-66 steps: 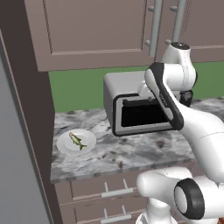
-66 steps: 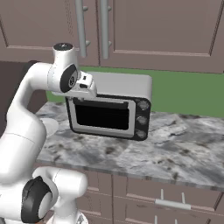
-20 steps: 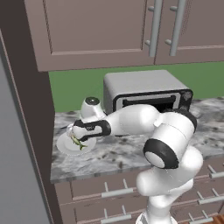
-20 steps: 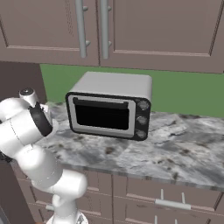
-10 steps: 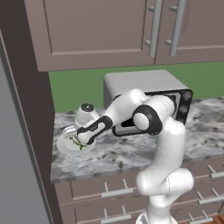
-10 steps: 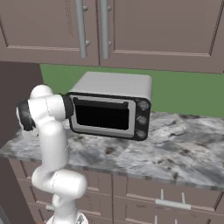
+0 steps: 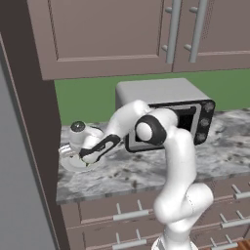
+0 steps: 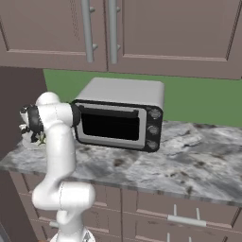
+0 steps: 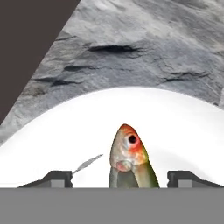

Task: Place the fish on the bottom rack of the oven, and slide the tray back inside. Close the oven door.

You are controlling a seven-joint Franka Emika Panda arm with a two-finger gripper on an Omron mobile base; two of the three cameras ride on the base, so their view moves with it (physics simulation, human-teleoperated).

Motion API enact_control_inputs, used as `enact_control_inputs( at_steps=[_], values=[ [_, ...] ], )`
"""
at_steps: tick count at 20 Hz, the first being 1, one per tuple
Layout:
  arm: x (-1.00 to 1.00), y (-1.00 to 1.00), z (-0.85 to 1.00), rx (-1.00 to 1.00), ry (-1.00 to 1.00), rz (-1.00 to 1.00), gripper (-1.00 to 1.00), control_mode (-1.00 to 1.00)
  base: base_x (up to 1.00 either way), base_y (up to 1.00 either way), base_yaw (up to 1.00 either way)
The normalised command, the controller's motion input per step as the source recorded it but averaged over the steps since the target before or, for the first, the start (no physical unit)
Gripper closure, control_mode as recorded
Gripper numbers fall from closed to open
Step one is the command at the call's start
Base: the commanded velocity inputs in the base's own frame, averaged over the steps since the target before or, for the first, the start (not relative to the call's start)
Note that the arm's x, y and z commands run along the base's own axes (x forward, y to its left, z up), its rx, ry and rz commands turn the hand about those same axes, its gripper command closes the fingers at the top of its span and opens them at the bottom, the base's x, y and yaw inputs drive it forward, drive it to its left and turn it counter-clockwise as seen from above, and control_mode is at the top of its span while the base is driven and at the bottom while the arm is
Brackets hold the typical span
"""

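The small slender fish (image 9: pixel 129 162) with its greenish back lay on the round white plate (image 9: pixel 183 131), head toward twelve o'clock. My gripper (image 9: pixel 120 178) stood apart, one fingertip at each flank, not yet touching. I judged it light, slick and tapered, best pinched mid-body.

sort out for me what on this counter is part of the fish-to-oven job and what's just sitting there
Part of the job:
- the fish, lying on the plate between the fingertips
- the gripper, down over the fish, jaws apart
- the grey toaster oven on the counter, door shut

Just there:
- white plate under the fish
- marble counter
- wall cabinets above
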Motion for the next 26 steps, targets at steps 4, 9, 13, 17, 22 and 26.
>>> enact_control_inputs(
  at_steps=[4,9,13,17,22,26],
  values=[
    [0.17,0.0,-0.1,-0.01,0.05,-0.01,1.0,-1.0,0.0,0.0,0.0],
    [0.0,-0.52,-0.03,0.0,-0.01,0.0,1.0,-1.0,0.0,0.0,0.0],
    [-0.13,-0.82,0.12,0.0,-0.13,0.0,1.0,-1.0,0.0,0.0,0.0],
    [-0.43,-0.76,0.57,0.04,-0.2,0.0,1.0,-1.0,0.0,0.0,0.0],
    [-0.79,-0.69,0.91,0.18,-0.22,0.0,1.0,-1.0,0.0,0.0,0.0],
    [-0.67,-0.66,1.0,0.18,-0.1,0.0,1.0,-1.0,0.0,0.0,0.0]
  ],
)
